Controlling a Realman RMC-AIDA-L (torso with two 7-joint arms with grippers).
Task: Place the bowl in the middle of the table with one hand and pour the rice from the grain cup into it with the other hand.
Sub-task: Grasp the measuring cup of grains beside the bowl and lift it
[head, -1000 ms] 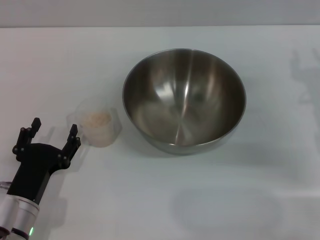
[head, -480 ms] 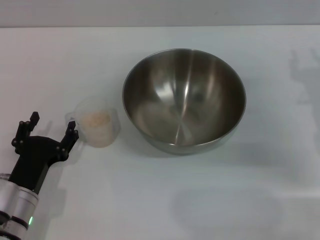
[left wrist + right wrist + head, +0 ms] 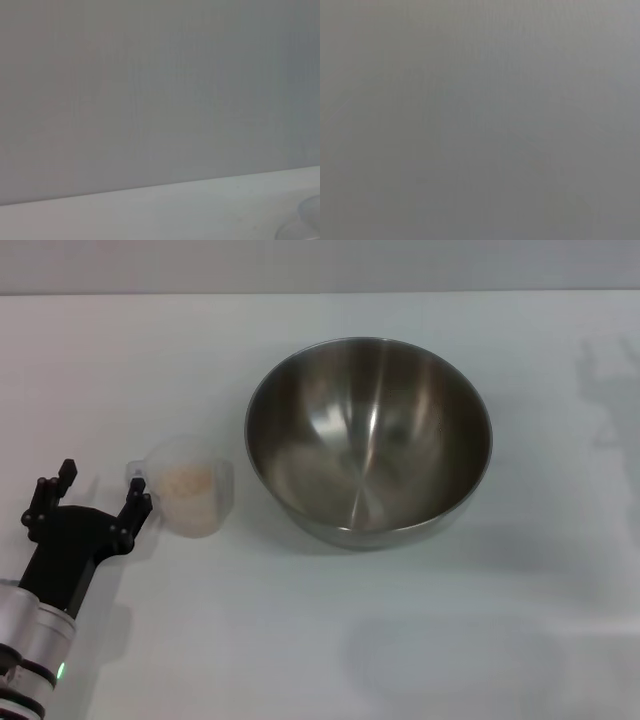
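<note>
The bowl (image 3: 368, 440) stands upright and empty at the middle of the table (image 3: 300, 640). The grain cup (image 3: 195, 510) stands just left of it, apart from it, with rice (image 3: 187, 480) inside. My left gripper (image 3: 100, 495) is open and empty at the lower left, right beside the cup. Its right fingertip (image 3: 140, 503) sits at the cup's small handle. The left wrist view shows only the wall, the table and a faint curved edge of the cup (image 3: 306, 225). My right gripper is out of view; the right wrist view is plain grey.
The table's far edge (image 3: 320, 293) runs across the top of the head view. A shadow (image 3: 605, 390) of the right arm lies on the table at the far right.
My left gripper has moved slightly left and forward, staying open. The cup has shifted a little to the left with its handle turned toward the gripper. The bowl has not moved.
</note>
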